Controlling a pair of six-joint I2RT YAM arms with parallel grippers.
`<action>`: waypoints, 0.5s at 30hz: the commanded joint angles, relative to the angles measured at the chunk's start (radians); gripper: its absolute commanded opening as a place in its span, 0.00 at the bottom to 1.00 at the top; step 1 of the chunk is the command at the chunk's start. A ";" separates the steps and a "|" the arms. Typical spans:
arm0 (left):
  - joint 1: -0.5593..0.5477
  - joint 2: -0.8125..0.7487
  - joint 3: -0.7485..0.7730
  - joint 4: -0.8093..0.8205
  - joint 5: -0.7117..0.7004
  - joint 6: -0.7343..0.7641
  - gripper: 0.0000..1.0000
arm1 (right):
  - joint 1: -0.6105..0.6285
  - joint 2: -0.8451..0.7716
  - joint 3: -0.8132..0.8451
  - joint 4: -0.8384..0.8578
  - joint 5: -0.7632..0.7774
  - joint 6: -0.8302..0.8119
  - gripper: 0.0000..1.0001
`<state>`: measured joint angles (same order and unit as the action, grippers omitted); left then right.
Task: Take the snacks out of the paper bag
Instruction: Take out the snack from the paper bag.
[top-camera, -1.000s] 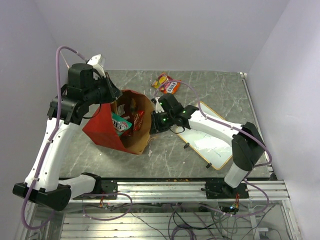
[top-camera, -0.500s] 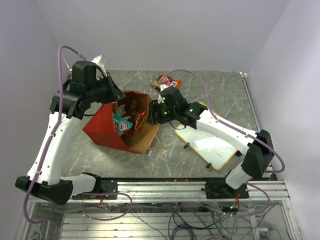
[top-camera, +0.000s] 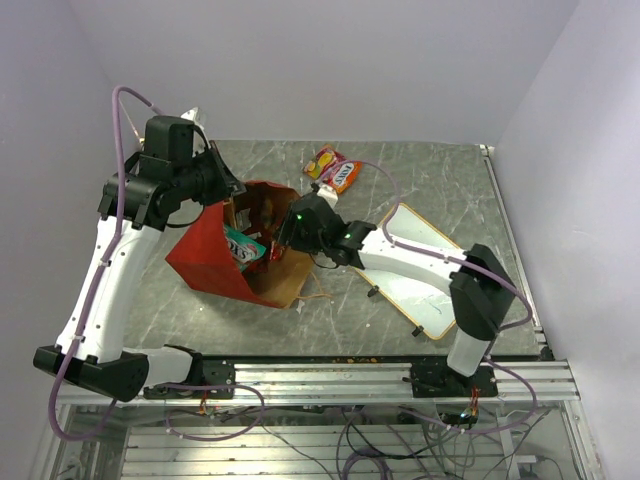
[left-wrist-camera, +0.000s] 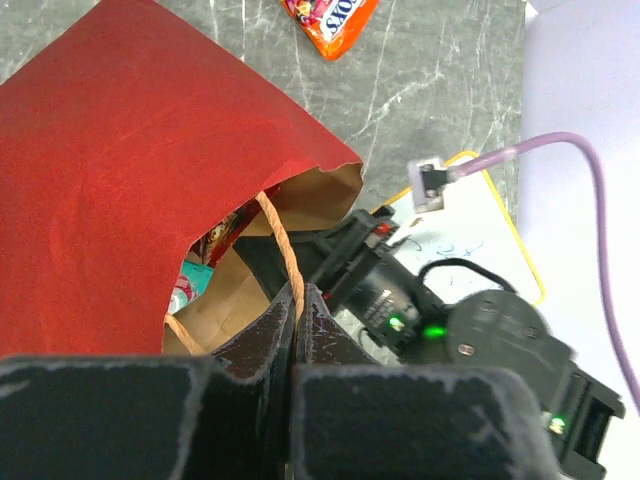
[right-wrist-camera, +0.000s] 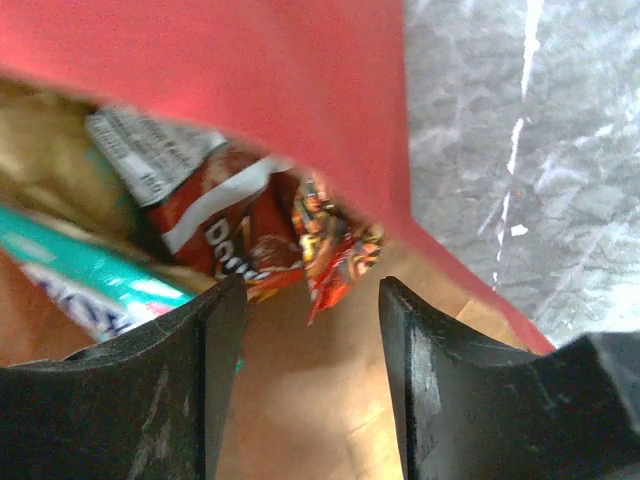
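So the big paper bag, red outside and brown kraft inside (top-camera: 215, 265), lay on its side around 9 o'clock on the grey marbled table (top-camera: 420, 180), mouth facing 3 o'clock. The left gripper (left-wrist-camera: 297, 300) was pinched tight on the bag's thin string handle (left-wrist-camera: 280, 235) at the mouth's 12 o'clock edge. The right gripper (right-wrist-camera: 310, 330) was poking into the bag's mouth from the 3 o'clock side, jaws spread apart with nothing between them – just brown paper under them. In its wrist view, a dark red chip bag (right-wrist-camera: 225, 235) sat at 12 o'clock from the fingers, a small crinkly red-and-orange packet (right-wrist-camera: 335, 245) touching it on its 3 o'clock side, and a teal packet (right-wrist-camera: 70, 270) off at 9 o'clock, all inside the bag. One orange snack packet (top-camera: 335, 170) lay out on the table at about 12 o'clock – well apart from the bag. A white rectangular whiteboard with a yellow rim (top-camera: 430, 290) lay at 4 o'clock under the right arm.
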<state>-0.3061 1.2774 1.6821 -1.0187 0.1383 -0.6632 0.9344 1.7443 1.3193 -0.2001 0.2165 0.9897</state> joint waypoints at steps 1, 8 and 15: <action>-0.002 -0.015 0.014 0.052 -0.010 -0.002 0.07 | 0.017 0.072 0.046 -0.006 0.113 0.133 0.58; -0.002 0.005 0.044 0.036 -0.014 0.040 0.07 | 0.032 0.158 0.088 -0.044 0.170 0.199 0.65; -0.022 0.009 0.027 0.027 -0.027 0.043 0.07 | 0.033 0.234 0.149 -0.068 0.213 0.205 0.64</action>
<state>-0.3138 1.2850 1.6920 -1.0084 0.1268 -0.6350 0.9661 1.9316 1.4086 -0.2352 0.3614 1.1706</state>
